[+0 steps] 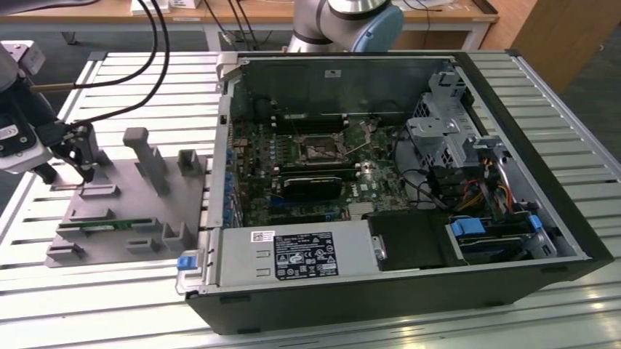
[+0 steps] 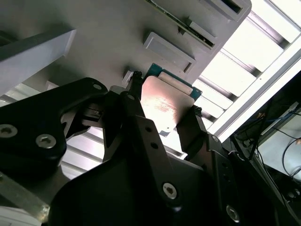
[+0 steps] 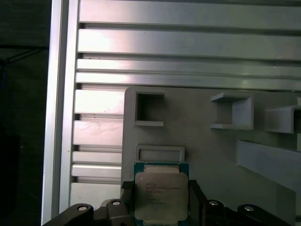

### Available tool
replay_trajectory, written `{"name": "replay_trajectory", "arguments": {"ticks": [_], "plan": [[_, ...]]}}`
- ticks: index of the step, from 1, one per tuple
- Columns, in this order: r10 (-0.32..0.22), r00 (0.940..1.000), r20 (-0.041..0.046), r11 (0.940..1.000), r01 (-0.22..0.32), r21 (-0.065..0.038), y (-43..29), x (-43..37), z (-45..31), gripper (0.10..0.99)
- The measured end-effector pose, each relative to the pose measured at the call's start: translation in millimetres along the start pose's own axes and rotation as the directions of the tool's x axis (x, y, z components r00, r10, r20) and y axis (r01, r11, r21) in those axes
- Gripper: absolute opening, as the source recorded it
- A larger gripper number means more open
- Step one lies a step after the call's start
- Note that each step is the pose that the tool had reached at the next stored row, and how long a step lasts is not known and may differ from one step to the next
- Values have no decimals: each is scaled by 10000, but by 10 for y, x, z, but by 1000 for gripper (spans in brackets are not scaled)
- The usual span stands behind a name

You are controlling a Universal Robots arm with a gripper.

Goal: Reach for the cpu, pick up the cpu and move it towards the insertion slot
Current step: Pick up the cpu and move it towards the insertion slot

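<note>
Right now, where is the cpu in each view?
Exterior view: the cpu cannot be made out; the gripper stands at the exterior view's left, over the grey fixture.
First wrist view: cpu between the fingers, next to a shallow rectangular pocket.
Second wrist view: cpu, shiny top showing, between the fingers.
Shared landmark: the grey fixture beneath the gripper.

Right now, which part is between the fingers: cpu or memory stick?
The cpu, the square silvery chip: the fingers grip its sides. The narrow green memory stick lies apart on the grey tray.
</note>
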State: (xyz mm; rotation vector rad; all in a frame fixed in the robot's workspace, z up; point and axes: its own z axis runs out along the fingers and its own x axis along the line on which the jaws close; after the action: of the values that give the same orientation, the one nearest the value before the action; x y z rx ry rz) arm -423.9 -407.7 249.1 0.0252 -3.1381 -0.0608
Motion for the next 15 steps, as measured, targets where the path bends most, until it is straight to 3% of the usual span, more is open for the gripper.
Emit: {"name": "replay_trajectory", "arguments": {"ticks": [15], "plan": [[0, 10000, -2, 10000, 0, 1, 2, 0, -47, 545]]}}
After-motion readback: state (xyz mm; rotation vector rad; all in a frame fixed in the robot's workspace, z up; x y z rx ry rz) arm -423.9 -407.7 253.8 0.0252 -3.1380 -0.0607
